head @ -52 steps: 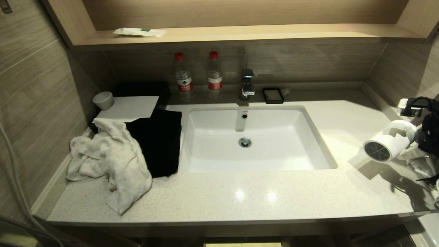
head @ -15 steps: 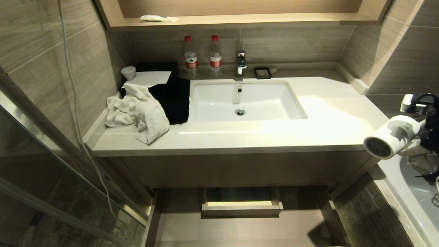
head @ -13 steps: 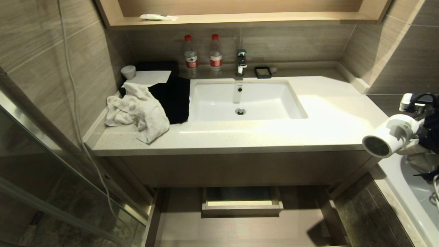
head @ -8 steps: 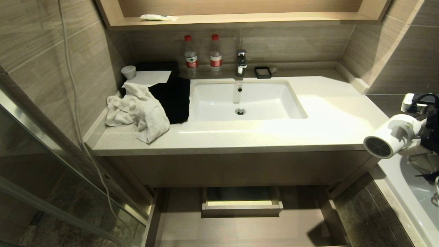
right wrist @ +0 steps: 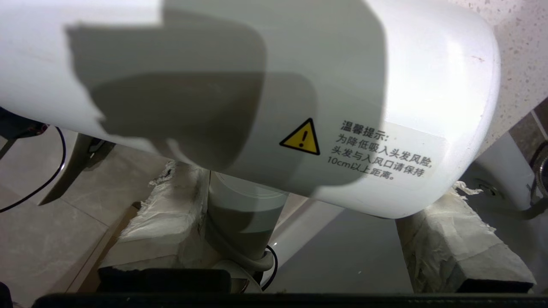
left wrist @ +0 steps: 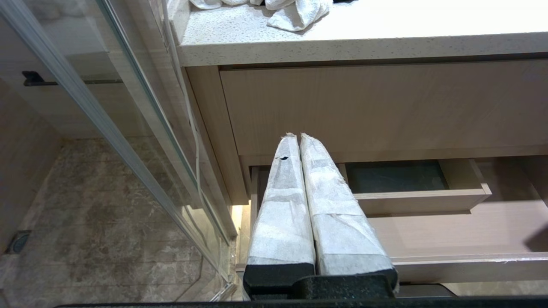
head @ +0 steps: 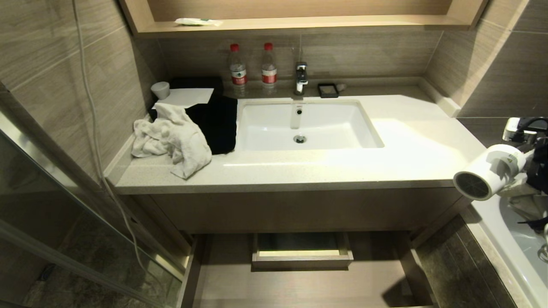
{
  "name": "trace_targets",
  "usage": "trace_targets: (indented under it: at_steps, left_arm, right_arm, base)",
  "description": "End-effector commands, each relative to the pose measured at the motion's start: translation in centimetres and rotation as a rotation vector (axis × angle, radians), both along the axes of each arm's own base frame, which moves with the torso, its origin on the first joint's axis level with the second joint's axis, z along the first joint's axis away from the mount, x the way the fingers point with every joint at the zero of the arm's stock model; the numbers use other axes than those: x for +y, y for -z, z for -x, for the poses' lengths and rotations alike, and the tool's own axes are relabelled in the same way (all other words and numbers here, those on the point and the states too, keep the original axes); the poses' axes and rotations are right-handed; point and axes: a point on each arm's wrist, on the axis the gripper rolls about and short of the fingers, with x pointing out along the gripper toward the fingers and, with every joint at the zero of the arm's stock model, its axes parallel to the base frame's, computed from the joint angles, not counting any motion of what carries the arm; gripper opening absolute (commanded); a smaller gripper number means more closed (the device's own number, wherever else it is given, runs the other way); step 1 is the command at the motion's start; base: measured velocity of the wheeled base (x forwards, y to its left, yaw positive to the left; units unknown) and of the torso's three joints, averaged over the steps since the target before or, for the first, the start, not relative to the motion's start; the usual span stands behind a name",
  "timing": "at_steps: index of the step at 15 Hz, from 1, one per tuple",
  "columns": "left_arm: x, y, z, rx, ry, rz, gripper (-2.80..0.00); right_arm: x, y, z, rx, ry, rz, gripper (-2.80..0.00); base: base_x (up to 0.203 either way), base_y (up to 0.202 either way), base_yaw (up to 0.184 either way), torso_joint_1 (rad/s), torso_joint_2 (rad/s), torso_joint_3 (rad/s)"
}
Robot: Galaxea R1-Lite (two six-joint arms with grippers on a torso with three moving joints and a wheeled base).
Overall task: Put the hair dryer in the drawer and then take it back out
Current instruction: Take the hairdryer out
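The right gripper, jaws spread wide around the barrel, holds the dryer in the air off the counter's right end. Its barrel lies roughly level, grille facing left and back toward me. The drawer stands open below.

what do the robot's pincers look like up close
The left pincer has two long tapered fingers wrapped in white tape-like padding, with a small black tear on one, set on a black base. The right pincer's fingers wear frayed white wrapping on black mounts.
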Motion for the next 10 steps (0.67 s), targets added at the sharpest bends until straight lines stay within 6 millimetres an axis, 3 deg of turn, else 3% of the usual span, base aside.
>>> trace_targets:
  at_steps: [1,10]
  left_arm:
    - [0.00,0.00,0.01,-0.002,0.000,0.000,-2.80]
    - [0.00,0.00,0.01,-0.002,0.000,0.000,-2.80]
  right_arm:
    - [0.20,-0.15,0.34,-0.002,-0.008,0.000,-2.80]
    - [0.45,-0.24,0.89,-0.002,-0.009,0.000,-2.80]
  base:
    - [0.000,0.000,0.000,0.000,0.00,0.000]
    - [0.000,0.000,0.000,-0.143,0.28,0.141]
